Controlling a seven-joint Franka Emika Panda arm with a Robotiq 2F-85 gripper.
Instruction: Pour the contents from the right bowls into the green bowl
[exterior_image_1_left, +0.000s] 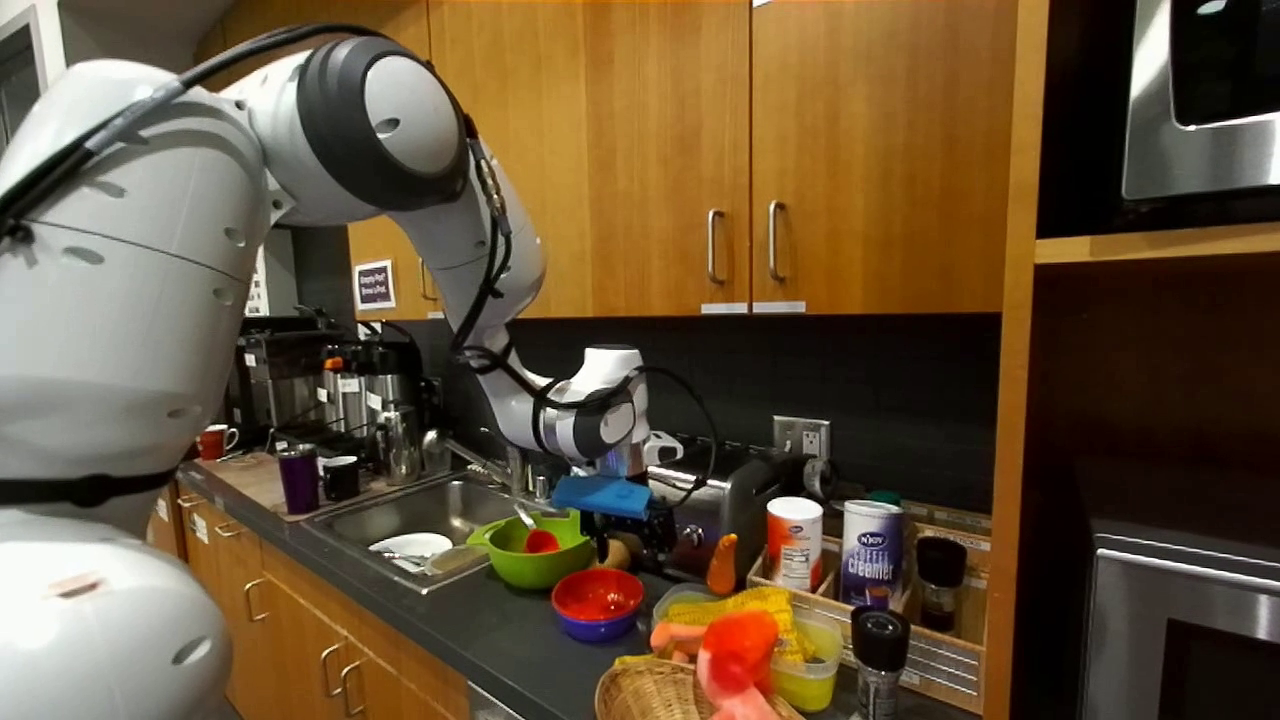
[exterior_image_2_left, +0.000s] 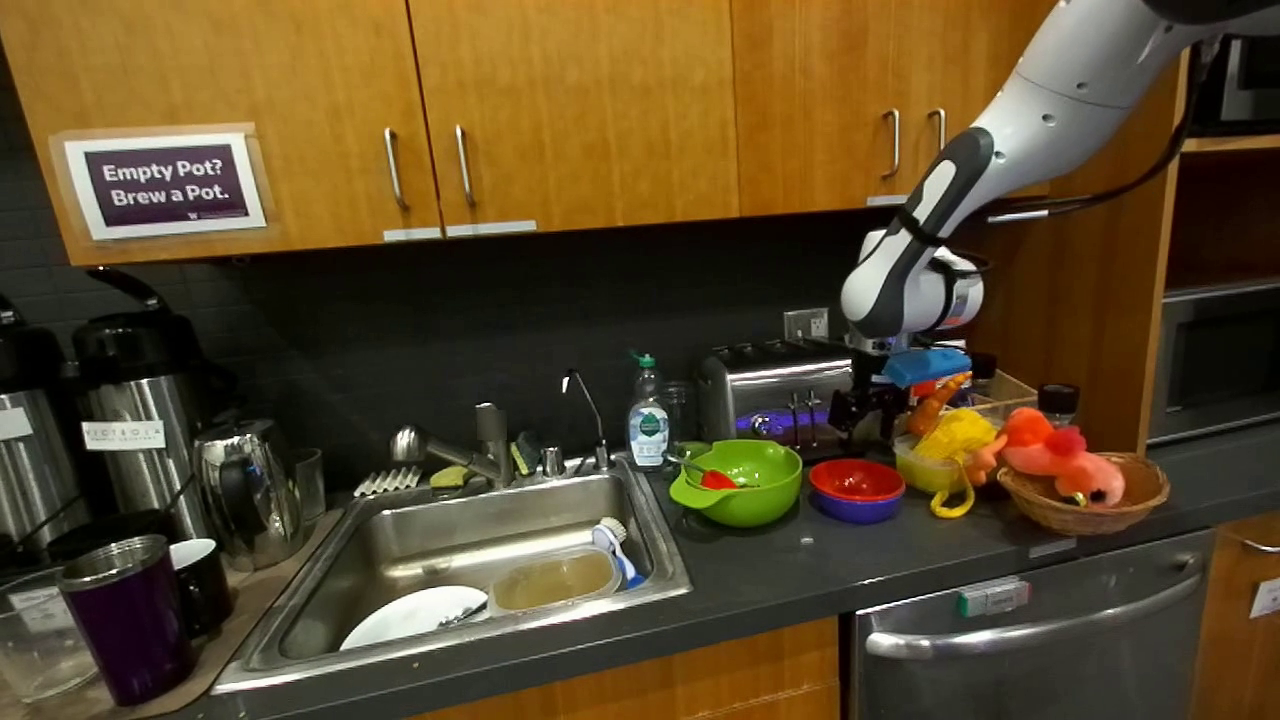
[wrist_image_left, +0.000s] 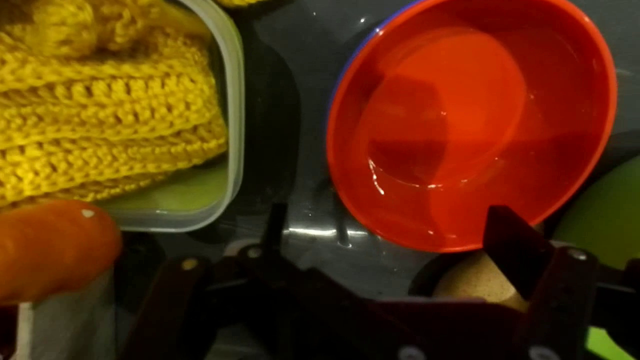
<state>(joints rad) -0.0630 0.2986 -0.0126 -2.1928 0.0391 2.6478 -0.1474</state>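
Note:
The red bowl (exterior_image_1_left: 600, 594) sits inside the blue bowl (exterior_image_1_left: 598, 630) on the dark counter, upright; the pair also shows in an exterior view as red bowl (exterior_image_2_left: 857, 478) above blue bowl (exterior_image_2_left: 856, 511). In the wrist view the red bowl (wrist_image_left: 450, 115) shows no loose contents; only a sliver of the blue bowl's rim (wrist_image_left: 344, 75) shows. The wide green bowl (exterior_image_2_left: 745, 500) stands beside them, holding a red spoon (exterior_image_2_left: 716, 480); it also appears in an exterior view (exterior_image_1_left: 535, 570). My gripper (wrist_image_left: 390, 225) is open and empty, above the counter behind the bowls, its right finger overlapping the red rim in view.
A tan round object (wrist_image_left: 475, 280) lies behind the bowls. A toaster (exterior_image_2_left: 790, 385) stands at the wall. A clear tub (wrist_image_left: 235, 125) with yellow knitting and an orange carrot (wrist_image_left: 55, 250) are beside the bowls. A wicker basket (exterior_image_2_left: 1080, 510) and the sink (exterior_image_2_left: 660, 560) flank the area.

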